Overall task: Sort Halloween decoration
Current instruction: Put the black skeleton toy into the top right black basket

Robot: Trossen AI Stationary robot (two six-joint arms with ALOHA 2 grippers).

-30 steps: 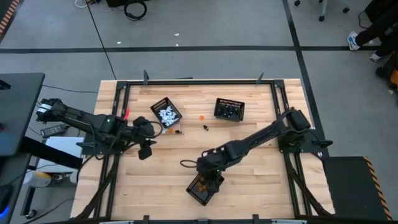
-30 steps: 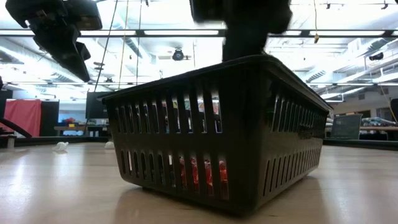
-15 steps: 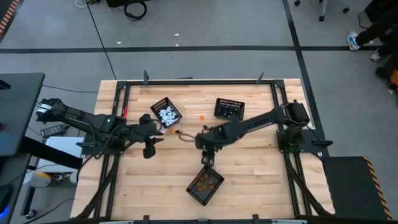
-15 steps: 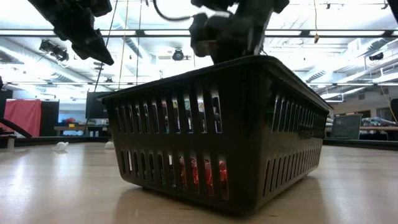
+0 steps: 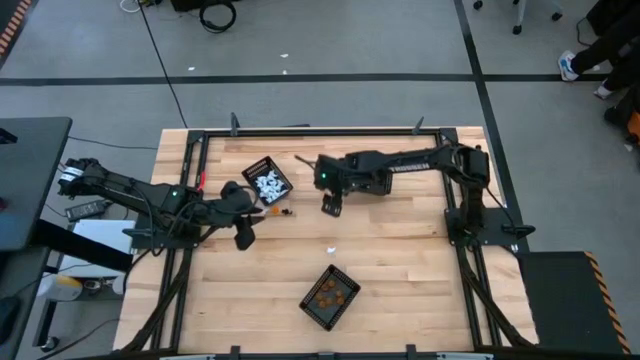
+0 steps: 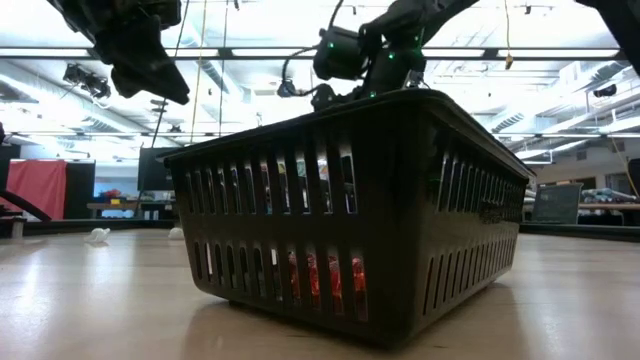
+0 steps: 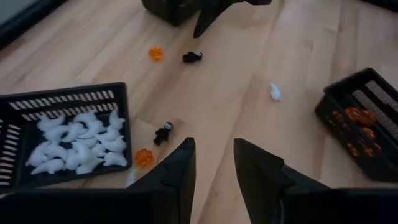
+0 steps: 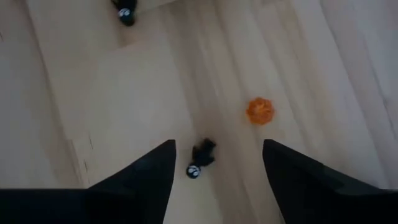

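Note:
The Halloween decoration lies scattered as tiny trinkets. My right gripper (image 8: 217, 171) hangs open over a black trinket (image 8: 200, 160), one finger on each side and not touching it. An orange trinket (image 8: 260, 111) lies just beyond. In the high view this gripper (image 5: 331, 207) sits beside the far black basket (image 5: 372, 178). My left gripper (image 7: 214, 165) is open, holds nothing and hovers near the basket of white trinkets (image 7: 68, 134). An orange (image 7: 144, 157) and a black trinket (image 7: 164, 132) lie beside that basket. A white trinket (image 5: 331, 250) lies mid-table.
A basket of orange trinkets (image 5: 330, 296) stands near the table's front edge and fills the low view (image 6: 350, 220). The right arm (image 5: 410, 162) reaches across the far black basket. Bare wood lies between the three baskets. A black metal frame (image 5: 300, 131) borders the table.
My right gripper has swung from above the orange basket at the near edge toward the far edge, and now hangs by the far black basket over a black trinket. My left gripper has tipped and turned a little in place.

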